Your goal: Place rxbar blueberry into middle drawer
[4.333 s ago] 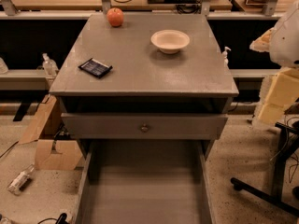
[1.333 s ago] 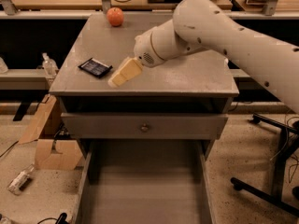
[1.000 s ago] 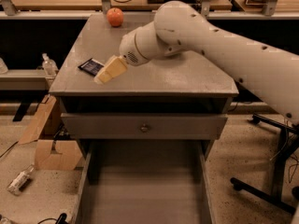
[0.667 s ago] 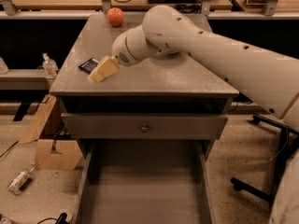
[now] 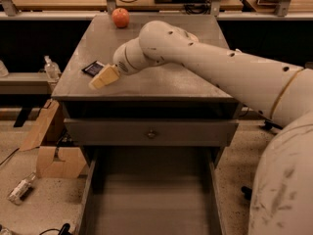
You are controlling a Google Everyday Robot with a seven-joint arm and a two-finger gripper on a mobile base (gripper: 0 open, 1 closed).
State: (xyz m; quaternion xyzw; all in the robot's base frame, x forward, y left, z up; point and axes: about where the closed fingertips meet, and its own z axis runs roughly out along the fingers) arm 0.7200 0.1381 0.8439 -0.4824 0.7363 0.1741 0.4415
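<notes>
The rxbar blueberry [image 5: 92, 68], a small dark flat wrapper, lies on the left part of the grey cabinet top [image 5: 161, 77]. My gripper [image 5: 99, 80] is low over the top's left front edge, right against the bar's near side and covering part of it. My white arm reaches in from the right across the top. The middle drawer [image 5: 151, 199] is pulled out below, and its grey floor is bare.
A red-orange apple [image 5: 120, 17] sits at the back left of the top. A shut drawer front with a small knob [image 5: 151, 133] is above the open drawer. A cardboard box [image 5: 51, 146] and a bottle [image 5: 19, 189] are on the floor at the left.
My arm has come in from the right and swept left across the top. The gripper now sits at the bar near the left edge, and the arm hides the bowl.
</notes>
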